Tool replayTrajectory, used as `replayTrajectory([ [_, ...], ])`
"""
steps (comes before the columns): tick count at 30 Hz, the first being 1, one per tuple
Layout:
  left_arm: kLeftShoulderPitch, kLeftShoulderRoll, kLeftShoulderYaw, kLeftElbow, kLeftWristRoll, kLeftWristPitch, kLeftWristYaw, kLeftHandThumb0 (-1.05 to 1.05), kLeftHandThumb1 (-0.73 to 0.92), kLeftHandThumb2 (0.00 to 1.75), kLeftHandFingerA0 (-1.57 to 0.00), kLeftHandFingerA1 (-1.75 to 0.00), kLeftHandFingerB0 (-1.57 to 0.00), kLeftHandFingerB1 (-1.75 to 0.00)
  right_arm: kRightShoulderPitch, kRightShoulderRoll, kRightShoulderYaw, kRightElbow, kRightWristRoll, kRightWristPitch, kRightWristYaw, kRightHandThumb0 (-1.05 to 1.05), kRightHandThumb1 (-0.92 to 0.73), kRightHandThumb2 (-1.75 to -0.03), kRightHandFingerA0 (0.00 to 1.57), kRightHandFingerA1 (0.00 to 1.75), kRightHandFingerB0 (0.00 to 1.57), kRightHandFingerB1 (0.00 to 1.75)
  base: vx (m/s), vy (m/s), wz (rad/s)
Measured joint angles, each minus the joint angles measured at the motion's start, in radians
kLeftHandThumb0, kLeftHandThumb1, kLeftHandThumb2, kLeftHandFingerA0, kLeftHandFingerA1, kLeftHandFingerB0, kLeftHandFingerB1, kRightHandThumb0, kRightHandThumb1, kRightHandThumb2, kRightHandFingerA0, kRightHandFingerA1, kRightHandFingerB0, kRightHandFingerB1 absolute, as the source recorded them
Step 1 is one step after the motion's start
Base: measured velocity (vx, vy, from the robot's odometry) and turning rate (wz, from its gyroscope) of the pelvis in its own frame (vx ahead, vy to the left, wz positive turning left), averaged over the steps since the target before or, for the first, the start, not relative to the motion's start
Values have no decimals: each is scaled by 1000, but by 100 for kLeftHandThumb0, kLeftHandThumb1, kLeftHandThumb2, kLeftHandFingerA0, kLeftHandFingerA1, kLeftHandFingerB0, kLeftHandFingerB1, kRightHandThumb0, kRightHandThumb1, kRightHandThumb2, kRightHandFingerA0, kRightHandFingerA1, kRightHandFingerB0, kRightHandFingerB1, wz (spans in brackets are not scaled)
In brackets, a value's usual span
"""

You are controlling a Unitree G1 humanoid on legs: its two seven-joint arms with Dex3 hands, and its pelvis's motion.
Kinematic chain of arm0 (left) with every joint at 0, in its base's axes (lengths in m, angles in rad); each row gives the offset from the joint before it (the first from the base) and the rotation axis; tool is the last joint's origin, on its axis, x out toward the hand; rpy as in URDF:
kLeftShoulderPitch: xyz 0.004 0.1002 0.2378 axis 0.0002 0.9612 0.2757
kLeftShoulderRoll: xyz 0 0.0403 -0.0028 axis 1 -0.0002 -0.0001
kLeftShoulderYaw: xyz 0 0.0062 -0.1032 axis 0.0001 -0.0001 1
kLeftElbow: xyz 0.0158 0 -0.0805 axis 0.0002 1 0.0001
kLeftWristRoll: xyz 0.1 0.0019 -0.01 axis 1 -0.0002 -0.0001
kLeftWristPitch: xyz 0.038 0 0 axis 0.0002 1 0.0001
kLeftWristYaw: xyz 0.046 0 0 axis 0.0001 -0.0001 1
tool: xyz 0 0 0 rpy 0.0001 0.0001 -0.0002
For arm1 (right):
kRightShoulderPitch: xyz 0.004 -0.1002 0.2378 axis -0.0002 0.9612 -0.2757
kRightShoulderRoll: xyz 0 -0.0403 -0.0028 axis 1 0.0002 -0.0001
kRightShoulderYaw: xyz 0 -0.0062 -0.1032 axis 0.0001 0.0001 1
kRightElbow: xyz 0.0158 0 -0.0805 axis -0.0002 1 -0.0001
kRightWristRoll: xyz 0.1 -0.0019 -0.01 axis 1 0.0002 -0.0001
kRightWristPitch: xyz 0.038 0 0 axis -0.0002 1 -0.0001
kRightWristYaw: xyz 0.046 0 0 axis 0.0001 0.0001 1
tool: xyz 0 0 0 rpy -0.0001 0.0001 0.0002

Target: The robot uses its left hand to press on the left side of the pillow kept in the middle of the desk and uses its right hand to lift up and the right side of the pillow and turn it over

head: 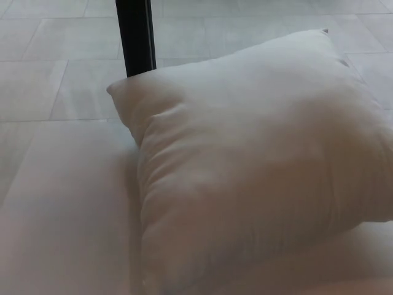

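A plump white pillow (258,166) fills the middle and right of the head view, lying on a pale desk surface (61,215). Its far-left corner points toward the upper left, and soft creases run across its left side. The pillow's right edge runs out of the picture. Neither of my hands nor any part of my arms shows in this view.
A black upright post (135,37) stands behind the pillow at the top left. Beyond the desk's far edge lies a light tiled floor (55,61). The bare part of the desk lies to the pillow's left.
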Motion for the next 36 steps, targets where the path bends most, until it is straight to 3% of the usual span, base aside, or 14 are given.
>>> replayTrajectory([
  [4, 6, 15, 96, 9, -43, -2, -20, -105, 65, 63, -34, -95, -15, -110, 0, -24, -112, 15, 51, -7, 17, -68, -51, -85, 19, 59, 8, 46, 0, 0, 0],
  [9, 12, 36, 176, -22, -90, -2, -65, -105, 67, 65, -25, -97, -17, -111, -5, -71, -234, 37, 118, -1, 57, -75, -53, -86, 13, 60, 8, 50, 0, 0, 0],
  [10, 10, 41, 193, -30, -102, -1, -77, -52, 4, 89, -4, -65, -11, -69, -7, -84, -261, 44, 132, 1, 68, -90, -73, -64, 0, 75, 0, 16, 0, 0, 0],
  [11, 4, 47, 210, -39, -114, 2, -87, -57, 5, 89, 0, -64, -5, -69, -10, -97, -285, 50, 147, 5, 77, -93, -78, -64, 0, 47, 0, 7, 0, 0, 0],
  [14, -47, 78, 262, -90, -152, 36, -108, -56, -1, 85, 0, -65, -2, -67, -45, -162, -345, 61, 182, 31, 96, -90, -86, -72, 0, 0, 0, 0, 0, 0, 0],
  [15, -76, 94, 280, -118, -168, 50, -115, -105, 66, 66, 0, -94, 0, -118, -64, -194, -365, 58, 197, 41, 107, -99, -81, -65, 0, 0, 0, 0, 0, 0, 0],
  [17, -121, 113, 304, -178, -191, 71, -119, -105, 68, 67, 0, -91, 0, -119, -97, -237, -393, 43, 217, 54, 121, -103, -65, -110, 0, 9, 0, 7, 0, 0, 0],
  [25, -359, 156, 388, -458, -294, 170, -103, -105, 58, 67, -15, -138, -31, -122, -302, -330, -454, -148, 309, 136, 143, -84, -58, -104, 0, 28, 0, 30, 0, 0, 0],
  [28, -438, 162, 392, -549, -321, 204, -90, -105, 54, 62, -59, -128, -67, -102, -387, -338, -448, -242, 338, 169, 146, -96, -71, -62, 0, 49, 11, 34, 0, 0, 0],
  [30, -495, 162, 385, -635, -341, 232, -77, -105, 60, 63, -50, -129, -56, -111, -455, -338, -427, -315, 357, 190, 150, -95, -55, -93, 8, 64, 10, 44, 0, 0, 0],
  [31, -510, 162, 381, -663, -346, 240, -73, -103, 70, 59, 0, -93, -7, -89, -476, -338, -419, -336, 361, 197, 150, -91, -58, -99, 19, 73, 11, 49, 0, 0, 0],
  [34, -552, 152, 359, -764, -366, 269, -60, -94, 65, 107, 0, -37, -1, -30, -544, -336, -380, -403, 373, 217, 153, -92, -78, -64, 13, 90, 12, 55, 0, 0, 0],
  [35, -567, 143, 348, -803, -374, 281, -53, -93, 75, 114, 0, -32, 0, -24, -566, -336, -364, -431, 378, 225, 154, -42, -33, -100, 6, 59, 0, 53, 0, 0, 0],
  [36, -579, 136, 339, -828, -379, 289, -48, -90, 83, 118, 0, -27, 0, -19, -582, -335, -351, -453, 383, 232, 154, -92, -76, -64, 0, 56, 8, 42, 0, 0, 0],
])
